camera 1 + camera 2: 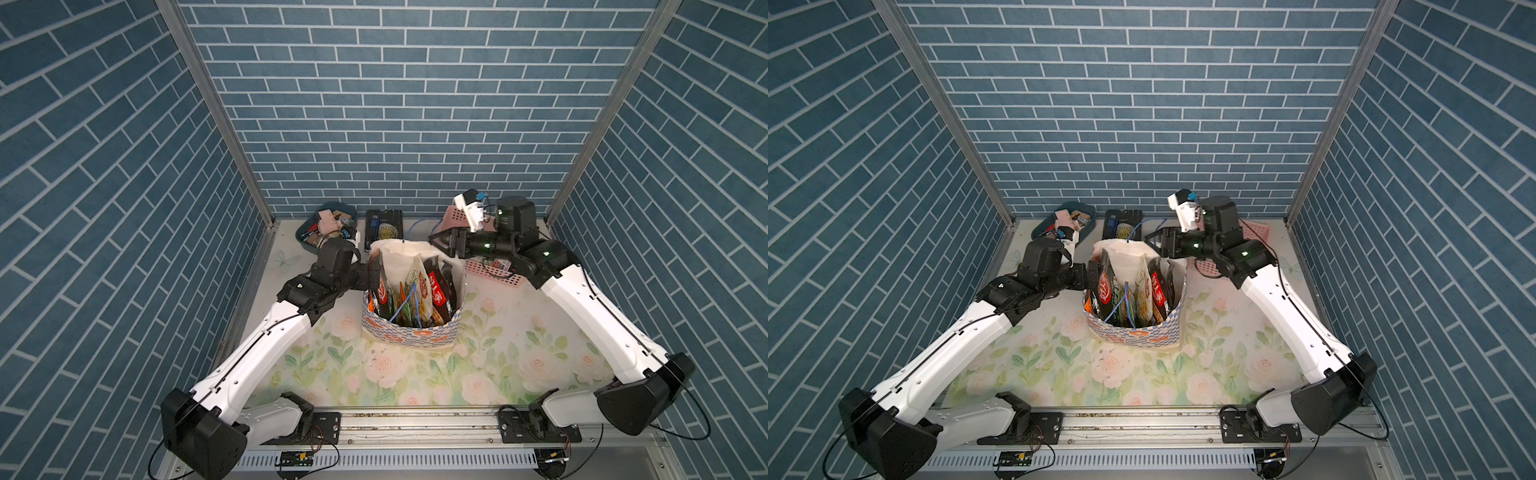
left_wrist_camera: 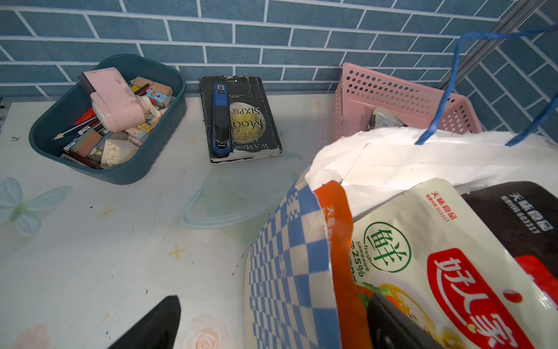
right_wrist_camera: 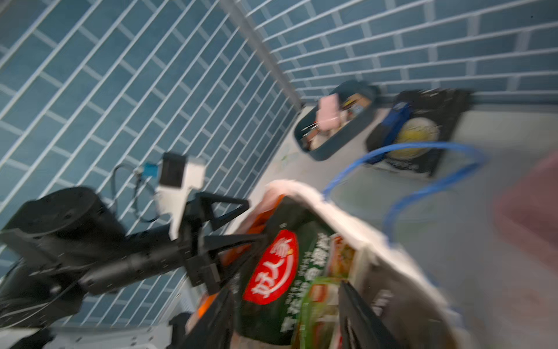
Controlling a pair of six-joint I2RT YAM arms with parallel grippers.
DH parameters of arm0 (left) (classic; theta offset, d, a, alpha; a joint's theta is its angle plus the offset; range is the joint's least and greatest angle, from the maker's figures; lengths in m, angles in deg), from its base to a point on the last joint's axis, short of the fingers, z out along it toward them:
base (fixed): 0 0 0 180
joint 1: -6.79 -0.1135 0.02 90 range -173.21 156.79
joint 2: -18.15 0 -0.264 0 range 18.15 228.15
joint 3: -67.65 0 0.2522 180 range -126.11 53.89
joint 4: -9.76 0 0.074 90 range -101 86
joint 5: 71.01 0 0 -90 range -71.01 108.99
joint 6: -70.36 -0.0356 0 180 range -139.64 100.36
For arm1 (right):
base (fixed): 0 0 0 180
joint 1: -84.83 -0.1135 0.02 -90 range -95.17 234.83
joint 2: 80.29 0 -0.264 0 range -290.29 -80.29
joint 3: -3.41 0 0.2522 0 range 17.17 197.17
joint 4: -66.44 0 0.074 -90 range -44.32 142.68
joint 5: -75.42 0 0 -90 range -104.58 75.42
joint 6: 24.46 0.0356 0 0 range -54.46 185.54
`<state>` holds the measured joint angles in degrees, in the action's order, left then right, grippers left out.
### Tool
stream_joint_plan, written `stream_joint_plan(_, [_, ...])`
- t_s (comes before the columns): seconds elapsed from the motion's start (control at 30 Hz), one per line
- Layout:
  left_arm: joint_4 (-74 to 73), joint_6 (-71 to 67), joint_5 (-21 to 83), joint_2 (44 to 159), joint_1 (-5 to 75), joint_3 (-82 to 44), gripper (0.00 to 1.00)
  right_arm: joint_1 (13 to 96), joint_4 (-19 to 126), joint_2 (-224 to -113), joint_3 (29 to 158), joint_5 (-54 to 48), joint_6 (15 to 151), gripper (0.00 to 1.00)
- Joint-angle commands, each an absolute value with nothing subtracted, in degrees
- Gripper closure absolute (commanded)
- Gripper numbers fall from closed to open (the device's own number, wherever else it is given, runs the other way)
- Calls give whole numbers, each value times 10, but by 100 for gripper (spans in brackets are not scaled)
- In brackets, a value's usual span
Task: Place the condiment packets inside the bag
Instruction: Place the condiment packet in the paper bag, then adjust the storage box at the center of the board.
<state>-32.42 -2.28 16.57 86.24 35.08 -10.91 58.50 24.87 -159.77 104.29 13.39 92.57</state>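
The bag (image 1: 411,332) stands mid-table with its mouth open, and both top views show it (image 1: 1133,332). Several condiment packets (image 1: 419,286) stand upright inside: a pale one (image 2: 422,241), an orange one (image 2: 338,241) and black ones with red emblems (image 3: 271,266). My left gripper (image 1: 372,270) is open and straddles the bag's left wall (image 2: 280,272), one finger outside and one inside among the packets. Above the bag's far right rim my right gripper (image 1: 438,245) hangs open and holds nothing; its view is blurred. Another pouch (image 2: 383,119) lies in the pink basket (image 2: 392,90).
The pink basket (image 1: 498,274) sits behind the bag on the right, under my right arm. At the back left a dark blue tub (image 1: 328,226) holds small oddments. A black book (image 1: 384,228) with a blue tool on it lies beside the tub. Brick walls close three sides.
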Motion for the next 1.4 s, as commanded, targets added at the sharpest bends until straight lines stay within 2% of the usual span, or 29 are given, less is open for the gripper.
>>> stream_joint_plan(0.0, [-331,-29,170,853,347,-120,0,678,181,-1601,1021,70,891,34])
stream_joint_plan(0.17, [-324,-38,181,847,347,-115,0,798,183,-1717,1042,24,817,18])
stream_joint_plan(0.33, [-322,-46,195,849,347,-112,0,854,155,-1921,1177,11,745,4])
stream_joint_plan(0.53, [-320,-57,205,842,347,-113,0,858,41,-2155,1436,8,657,0])
stream_joint_plan(0.67, [-317,-60,208,837,347,-113,0,863,18,-2240,1526,16,632,0])
stream_joint_plan(0.9, [-326,-65,203,831,347,-114,0,877,8,-2255,1489,25,628,0])
stream_joint_plan(1.17, [-321,-63,202,834,347,-109,0,883,-14,-2178,1333,40,611,2])
stream_joint_plan(1.37, [-318,-61,197,825,347,-104,0,883,40,-2076,1185,64,629,10])
